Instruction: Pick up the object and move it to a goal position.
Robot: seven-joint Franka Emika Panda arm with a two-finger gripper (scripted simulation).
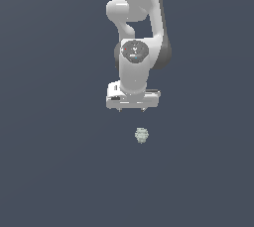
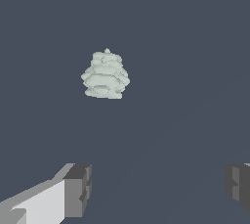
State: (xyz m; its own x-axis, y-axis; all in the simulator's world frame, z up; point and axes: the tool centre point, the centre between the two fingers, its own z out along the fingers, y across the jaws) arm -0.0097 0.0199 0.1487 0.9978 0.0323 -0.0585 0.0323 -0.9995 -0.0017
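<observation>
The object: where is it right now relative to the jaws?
In the exterior view the object lies alone on the dark floor, below the open gripper and slightly toward the exterior view's right, apart from the jaws.

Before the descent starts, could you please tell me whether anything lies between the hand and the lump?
Nothing: in the exterior view only bare grey floor separates the hand from the lump.

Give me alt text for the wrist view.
A small pale grey-green bumpy lump lies on a plain dark surface, untouched, ahead of the open gripper. Its two grey fingertips frame the picture's edge, wide apart, holding nothing.
</observation>
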